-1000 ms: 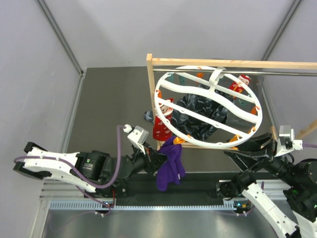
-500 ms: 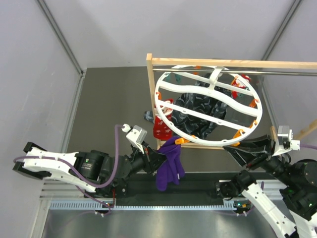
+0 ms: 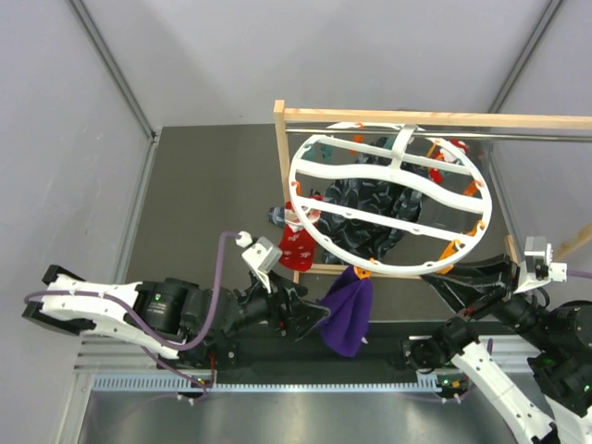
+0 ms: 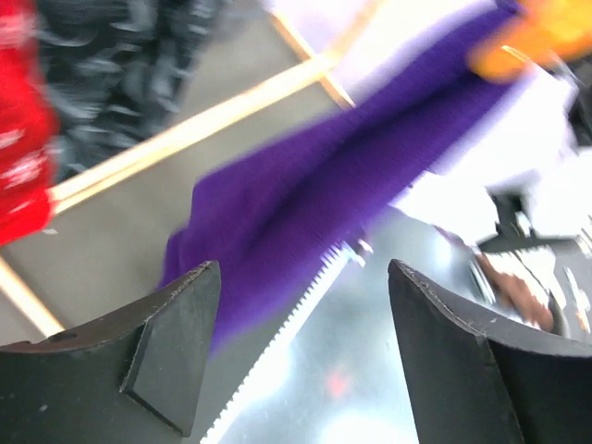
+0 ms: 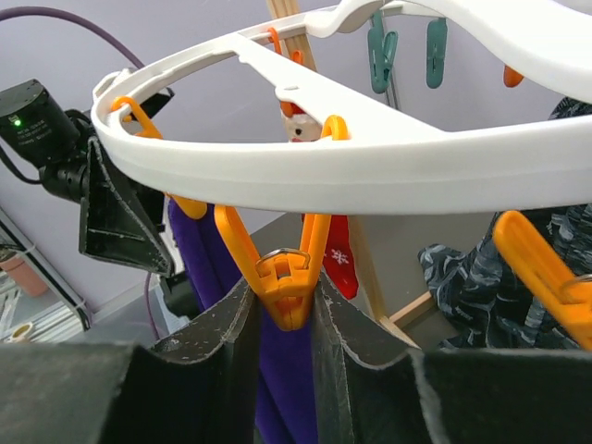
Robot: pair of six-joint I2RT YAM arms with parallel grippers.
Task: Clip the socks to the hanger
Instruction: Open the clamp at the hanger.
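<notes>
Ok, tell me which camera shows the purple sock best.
Top external: the purple sock shows whole there, hanging below the hanger rim. The left wrist view has it close but blurred. The right wrist view gives only strips of it behind the orange clip pinched in the right gripper.

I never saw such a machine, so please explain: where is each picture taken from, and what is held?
Two robot arms work at a table. One picture looks down from above; the other two come from cameras on the wrists. A white ring hanger hangs on a wooden rack. The right gripper is shut on an orange clip at its rim. The left gripper is open, facing a purple sock that hangs from the rim. A red sock hangs too; dark patterned socks lie beneath.
</notes>
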